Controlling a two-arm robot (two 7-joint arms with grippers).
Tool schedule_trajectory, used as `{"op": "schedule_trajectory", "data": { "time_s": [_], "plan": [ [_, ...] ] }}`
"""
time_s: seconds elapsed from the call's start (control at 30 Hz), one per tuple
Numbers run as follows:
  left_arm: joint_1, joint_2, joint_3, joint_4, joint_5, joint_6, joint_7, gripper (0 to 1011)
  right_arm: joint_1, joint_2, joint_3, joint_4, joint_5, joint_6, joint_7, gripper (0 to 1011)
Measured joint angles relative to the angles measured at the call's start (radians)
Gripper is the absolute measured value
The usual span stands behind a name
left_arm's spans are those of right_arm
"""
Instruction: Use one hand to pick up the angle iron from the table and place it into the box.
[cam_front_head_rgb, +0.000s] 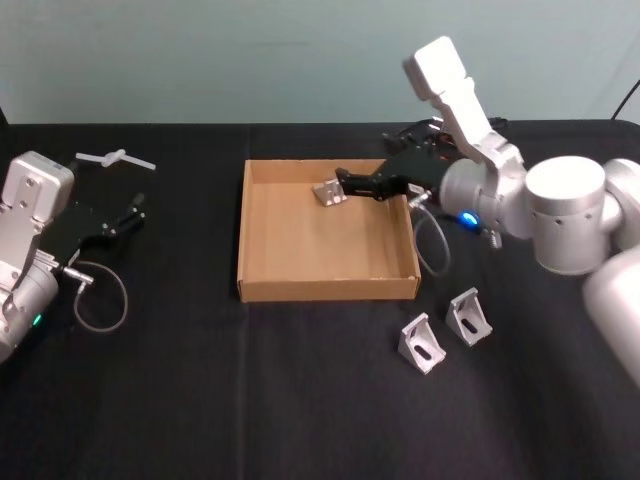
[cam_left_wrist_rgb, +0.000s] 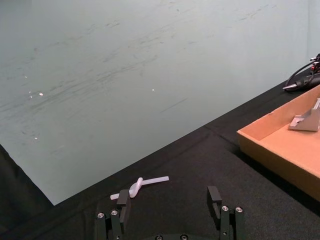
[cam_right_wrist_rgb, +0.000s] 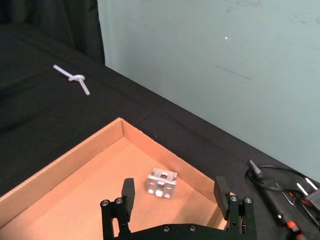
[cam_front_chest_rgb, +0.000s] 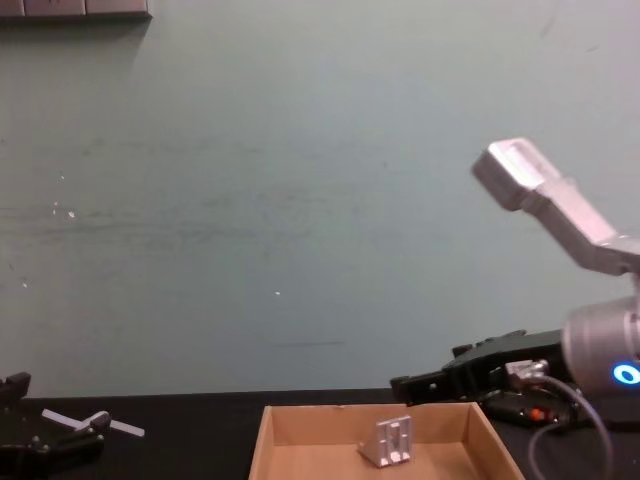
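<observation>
Right hand: the right hand (cam_front_head_rgb: 342, 180) reaches in from the right over the far right part of the box (cam_front_head_rgb: 330, 288), a little above its floor. Its two toothed fingers (cam_right_wrist_rgb: 127, 192) are spread wide apart and grip nothing.
Bracket: the silver bracket (cam_front_head_rgb: 328, 192) rests on the box floor close to the far wall, just beyond the right hand's fingertips and not touching them. In the right wrist view the bracket (cam_right_wrist_rgb: 161, 182) lies in the gap ahead of the spread fingers. In the chest view it stands on the floor (cam_front_chest_rgb: 393, 443), with the right hand (cam_front_chest_rgb: 397, 383) above it and slightly to the right.
Box: a shallow brown cardboard tray with low walls, sitting on the black bench (cam_front_head_rgb: 250, 400) near the middle.
Left hand: the left hand (cam_front_head_rgb: 135, 210) sits low at the left side of the bench, well apart from the box, with its fingers (cam_left_wrist_rgb: 123, 200) open and empty.
On the bench: two other brackets (cam_front_head_rgb: 422, 343) lie side by side in front of the box's near right corner. A white plastic piece (cam_front_head_rgb: 115, 158) lies at the far left.
</observation>
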Motion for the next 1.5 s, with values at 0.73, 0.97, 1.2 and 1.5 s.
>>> {"op": "schedule_trajectory", "data": {
  "time_s": [0.73, 0.97, 1.2, 1.5],
  "plan": [
    [0.0, 0.0, 0.0, 0.0, 0.0, 0.0, 0.0, 1005, -0.443, 0.27, 0.206, -0.534, 0.133, 0.101, -0.023, 1004],
    [0.0, 0.0, 0.0, 0.0, 0.0, 0.0, 0.0, 1005, -0.545, 0.298, 0.245, -0.611, 0.14, 0.145, -0.068, 1004],
    [0.0, 0.0, 0.0, 0.0, 0.0, 0.0, 0.0, 1005, -0.591, 0.293, 0.25, -0.634, 0.121, 0.187, -0.099, 1004],
    [0.0, 0.0, 0.0, 0.0, 0.0, 0.0, 0.0, 1005, -0.602, 0.27, 0.25, -0.622, 0.102, 0.207, -0.104, 1004]
  ]
}}
